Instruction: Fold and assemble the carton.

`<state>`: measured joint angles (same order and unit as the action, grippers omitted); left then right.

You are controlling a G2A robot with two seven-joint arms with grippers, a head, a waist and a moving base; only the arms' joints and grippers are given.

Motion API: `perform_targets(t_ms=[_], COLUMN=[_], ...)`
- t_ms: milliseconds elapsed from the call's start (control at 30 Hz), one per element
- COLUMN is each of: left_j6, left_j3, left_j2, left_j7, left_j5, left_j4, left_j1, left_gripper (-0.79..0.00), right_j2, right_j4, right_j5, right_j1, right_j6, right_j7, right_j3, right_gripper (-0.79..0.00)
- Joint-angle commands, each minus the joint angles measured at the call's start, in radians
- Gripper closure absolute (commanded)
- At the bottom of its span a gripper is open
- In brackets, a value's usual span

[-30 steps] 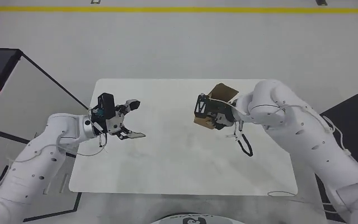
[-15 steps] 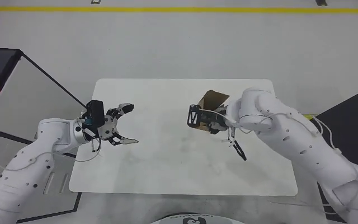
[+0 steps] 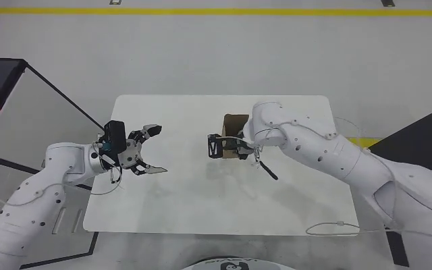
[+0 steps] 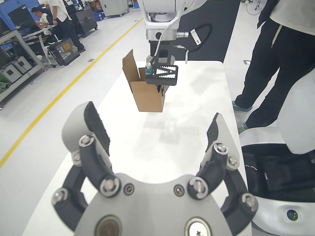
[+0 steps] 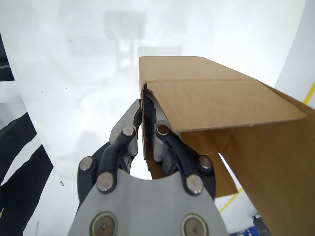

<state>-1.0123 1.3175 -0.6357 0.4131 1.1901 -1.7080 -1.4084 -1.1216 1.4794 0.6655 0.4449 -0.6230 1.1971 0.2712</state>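
Note:
A brown cardboard carton (image 3: 235, 124) hangs a little above the middle of the white table, held upright with one top flap raised. My right gripper (image 3: 231, 144) is shut on one of its side walls. In the right wrist view the wall edge sits pinched between the right gripper (image 5: 145, 116) fingers, with the carton (image 5: 221, 99) open beside them. My left gripper (image 3: 150, 149) stands open with nothing in it over the table's left part, well apart from the carton. The left wrist view has the left gripper (image 4: 157, 128) facing the carton (image 4: 147, 96), and the right gripper (image 4: 161, 89) comes down onto it.
The white table (image 3: 202, 202) is bare around both arms. A black cable (image 3: 267, 169) dangles from the right arm just over the table. A thin white cable (image 3: 331, 229) lies at the front right edge.
My right arm has carried the carton left toward the table's middle and turned it more upright. My left gripper drew back slightly to the left, then stayed still and open.

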Motion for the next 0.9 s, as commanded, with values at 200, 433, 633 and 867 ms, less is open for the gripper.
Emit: perform_targets(t_ms=[200, 433, 633, 867], left_j6=[0.000, 0.000, 0.000, 0.000], left_j3=[0.000, 0.000, 0.000, 0.000], left_j2=[0.000, 0.000, 0.000, 0.000], left_j7=[0.000, 0.000, 0.000, 0.000], left_j5=[0.000, 0.000, 0.000, 0.000], left_j4=[0.000, 0.000, 0.000, 0.000], left_j1=[0.000, 0.000, 0.000, 0.000], left_gripper=[-0.785, -0.785, -0.785, -0.785], right_j2=[0.002, -0.006, -0.021, -0.036], right_j4=[0.004, -0.011, -0.036, -0.061], right_j5=[0.001, 0.119, 0.222, 0.269], right_j1=[0.001, 0.047, 0.083, 0.099], right_j6=[0.001, 0.021, 0.026, 0.010], right_j7=[0.001, -0.057, -0.118, -0.147], right_j3=[0.002, -0.022, -0.042, -0.041], right_gripper=[0.000, 0.000, 0.000, 0.000])
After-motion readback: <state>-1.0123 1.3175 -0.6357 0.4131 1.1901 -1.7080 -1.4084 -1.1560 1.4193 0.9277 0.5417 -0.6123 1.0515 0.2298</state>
